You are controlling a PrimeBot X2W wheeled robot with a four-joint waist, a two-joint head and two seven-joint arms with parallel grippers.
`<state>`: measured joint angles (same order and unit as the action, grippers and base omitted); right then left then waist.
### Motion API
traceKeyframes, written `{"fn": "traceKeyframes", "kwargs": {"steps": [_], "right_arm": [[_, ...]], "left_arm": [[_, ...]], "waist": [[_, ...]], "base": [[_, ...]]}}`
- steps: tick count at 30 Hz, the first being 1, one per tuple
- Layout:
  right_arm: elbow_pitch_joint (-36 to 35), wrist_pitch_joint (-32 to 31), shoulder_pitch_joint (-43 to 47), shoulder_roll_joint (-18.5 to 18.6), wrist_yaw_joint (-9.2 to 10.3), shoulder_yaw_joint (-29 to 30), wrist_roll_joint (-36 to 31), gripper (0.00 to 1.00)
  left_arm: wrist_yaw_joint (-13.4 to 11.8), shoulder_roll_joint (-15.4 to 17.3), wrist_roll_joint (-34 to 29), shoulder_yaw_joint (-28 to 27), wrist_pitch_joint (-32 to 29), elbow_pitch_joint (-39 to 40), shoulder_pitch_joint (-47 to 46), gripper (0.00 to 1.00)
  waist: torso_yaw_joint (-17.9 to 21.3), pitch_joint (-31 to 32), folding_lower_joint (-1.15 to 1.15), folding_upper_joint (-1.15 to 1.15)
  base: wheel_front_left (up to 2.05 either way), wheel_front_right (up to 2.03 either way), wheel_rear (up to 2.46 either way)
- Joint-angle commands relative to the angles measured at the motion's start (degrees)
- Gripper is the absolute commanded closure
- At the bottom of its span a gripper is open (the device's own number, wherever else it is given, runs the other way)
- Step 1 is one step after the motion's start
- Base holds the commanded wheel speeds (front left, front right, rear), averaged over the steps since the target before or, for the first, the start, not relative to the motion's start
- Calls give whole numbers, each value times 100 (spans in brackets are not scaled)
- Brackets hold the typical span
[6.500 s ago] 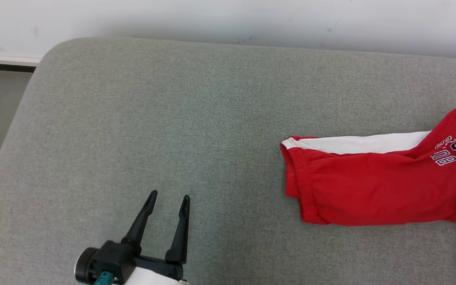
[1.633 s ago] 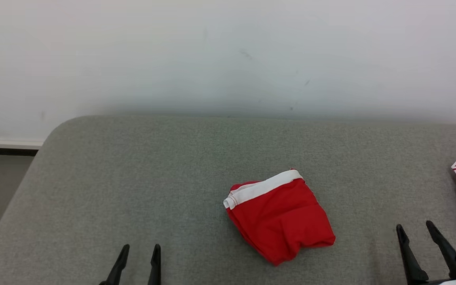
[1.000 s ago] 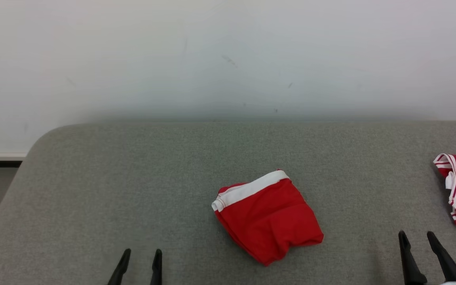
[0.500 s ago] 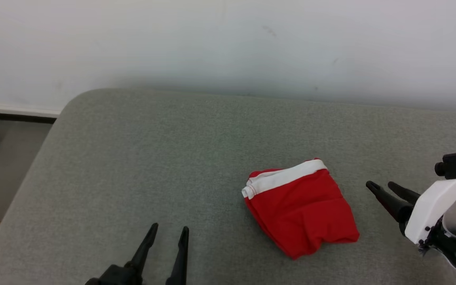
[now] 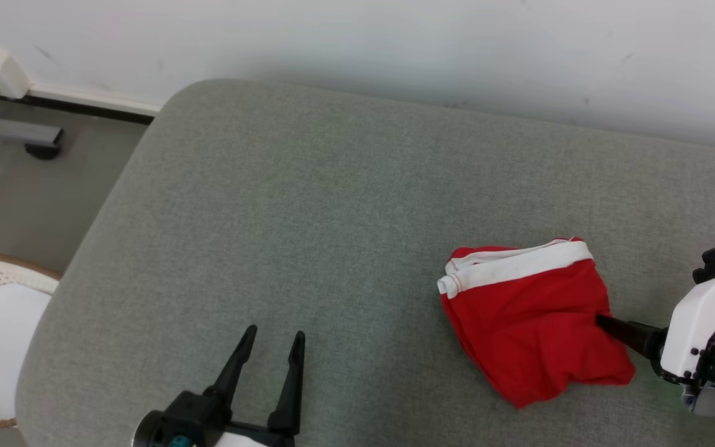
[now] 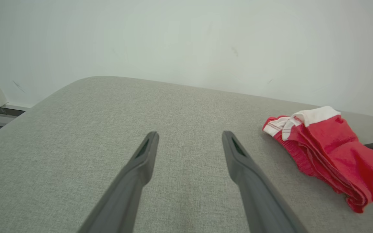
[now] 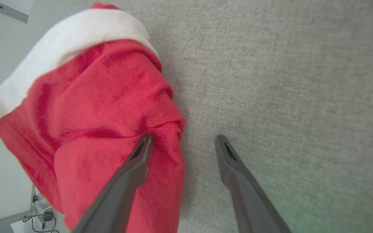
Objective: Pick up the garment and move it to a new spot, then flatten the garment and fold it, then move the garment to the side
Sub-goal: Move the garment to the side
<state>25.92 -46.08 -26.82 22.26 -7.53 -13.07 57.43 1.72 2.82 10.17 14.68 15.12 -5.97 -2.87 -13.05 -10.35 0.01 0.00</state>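
Red garment (image 5: 534, 323) on grey cushion (image 5: 308, 217)

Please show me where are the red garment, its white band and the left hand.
red garment (image 5: 531, 335), head view, middle of the red cloth.
white band (image 5: 519, 268), head view, middle of the band.
left hand (image 5: 275, 332), head view, midway between its fingertips.

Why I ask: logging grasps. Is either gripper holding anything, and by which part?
Nothing is held. The right gripper is open, one finger over the edge of the garment, the other over the cushion. The left gripper is open, apart from it.
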Motion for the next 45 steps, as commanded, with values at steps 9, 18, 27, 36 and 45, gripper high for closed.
{"fn": "traceKeyframes", "kwargs": {"steps": [9, 18, 27, 36, 45], "right_arm": [[-192, -183, 8, -271, 10, -193, 362, 0], [-495, -72, 59, -221, 10, -216, 750, 100], [-849, 332, 99, -43, 10, -112, 1017, 100], [-828, 956, -102, 475, 10, 97, 694, 100], [-444, 1965, -558, 882, 10, 471, 86, 100]], "left_arm": [[6, 19, -84, 2, -2, -93, -186, 0], [-67, 20, -39, 21, -2, -121, -157, 0], [-85, 19, -112, -131, -2, -61, -38, 0], [28, 21, -225, -250, -2, 40, -181, 0], [145, 21, -413, -289, -2, 25, -413, 0]], "waist": [[-143, -214, -1, 0], [-55, -173, -1, 0], [536, -44, -1, 0], [1433, -219, -1, 0], [1817, -756, -1, 0]], "base": [[0, 0, 0], [0, 0, 0], [0, 0, 0], [0, 0, 0], [0, 0, 0]]}}
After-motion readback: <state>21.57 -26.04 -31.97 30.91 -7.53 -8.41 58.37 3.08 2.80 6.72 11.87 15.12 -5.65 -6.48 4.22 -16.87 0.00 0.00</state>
